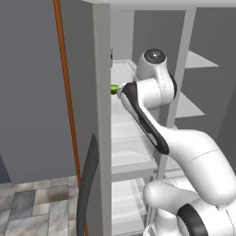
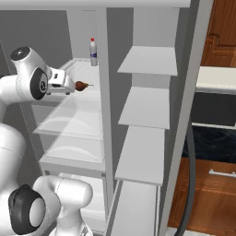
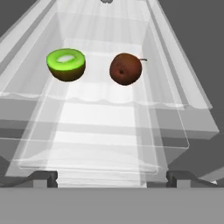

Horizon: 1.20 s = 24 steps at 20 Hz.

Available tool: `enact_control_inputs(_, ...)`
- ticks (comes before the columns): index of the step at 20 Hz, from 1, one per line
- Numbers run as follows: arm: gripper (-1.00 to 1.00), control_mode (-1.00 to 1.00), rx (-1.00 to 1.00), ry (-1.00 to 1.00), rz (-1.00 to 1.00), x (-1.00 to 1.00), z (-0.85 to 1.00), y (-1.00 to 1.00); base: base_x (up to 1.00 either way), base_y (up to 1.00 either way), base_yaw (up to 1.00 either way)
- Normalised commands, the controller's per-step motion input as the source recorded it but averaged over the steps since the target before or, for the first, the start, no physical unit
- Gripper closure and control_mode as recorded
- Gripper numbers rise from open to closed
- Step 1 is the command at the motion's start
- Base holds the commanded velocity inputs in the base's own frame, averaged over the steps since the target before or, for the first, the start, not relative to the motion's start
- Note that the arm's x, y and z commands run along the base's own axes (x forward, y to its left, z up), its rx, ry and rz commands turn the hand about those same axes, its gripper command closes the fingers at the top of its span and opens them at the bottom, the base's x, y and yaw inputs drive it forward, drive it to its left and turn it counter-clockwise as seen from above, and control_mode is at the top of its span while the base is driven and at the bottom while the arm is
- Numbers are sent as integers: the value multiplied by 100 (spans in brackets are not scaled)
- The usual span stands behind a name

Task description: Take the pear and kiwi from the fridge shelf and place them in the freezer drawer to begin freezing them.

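The kiwi (image 3: 65, 64), a small rounded yellow-green fruit with a pale top, sits on the fridge shelf (image 3: 96, 116) - the wide flat white one with a clear raised rim. Beside it but not touching it sits the pear (image 3: 125, 68), a reddish-brown, nearly round ball with a thin stalk. Both lie behind that rim, ahead of me. My jaws are spread wide with nothing between them, and they stand short of either fruit, so by my reckoning neither pick has been made yet. The chief risk is the rim: if I come in too low, a fingertip could catch its clear edge, which is hard to make out against the white. The fruits are round and the shelf is smooth, so a glancing touch from one finger might roll a fruit away - or knock one into the other. They sit close enough that closing on one could nudge its neighbour. At the back of the shelf stands a slim white bottle with a red cap (image 2: 93, 52), well clear of both. Clear-fronted bins (image 2: 73, 124) lie below the shelf, and narrow grey shelves (image 2: 147, 60) are stacked off to the right. I cannot tell where the freezer drawer is.
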Motion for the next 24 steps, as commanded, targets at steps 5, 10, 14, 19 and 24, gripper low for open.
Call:
enact_control_inputs(5,-100,-100,0,0,0,25,7,-2,0,0,0)
enact_control_inputs(10,-100,-100,0,0,0,37,0,-13,0,0,0)
enact_control_inputs(14,-100,-100,0,0,1,40,0,-17,0,0,0)
enact_control_inputs(19,-100,-100,0,1,-1,42,0,-5,0,0,0)
enact_control_inputs(24,-100,-100,0,6,-14,41,0,0,0,0,0)
